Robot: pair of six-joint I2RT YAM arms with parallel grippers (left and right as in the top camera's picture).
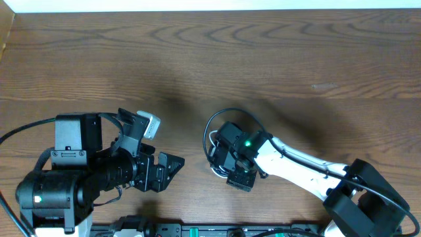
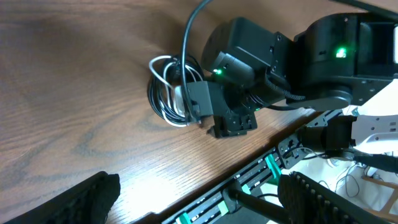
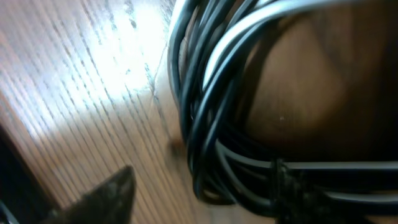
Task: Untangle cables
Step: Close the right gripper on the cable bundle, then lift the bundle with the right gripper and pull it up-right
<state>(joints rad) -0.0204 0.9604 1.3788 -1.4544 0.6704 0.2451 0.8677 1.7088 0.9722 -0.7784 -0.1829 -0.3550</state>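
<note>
The thin black and white cables [image 1: 212, 139] lie coiled together on the brown wooden worktop [image 1: 263, 52], near its front edge, just right of centre; one loop arcs out behind the coil; the black two-finger right tool [image 1: 220, 157] sits over the coil's right part; the black two-finger left tool [image 1: 161, 143] lies left of the coil, apart from it; a black metal rail [image 1: 197, 230] runs along the front edge.

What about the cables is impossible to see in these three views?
Overhead: the right gripper covers most of the cables; plug ends hidden.
Right wrist: too close and blurred; strand crossings unclear, cables cut off by the top edge.
Left wrist: the right gripper hides the cables' right side.
</note>
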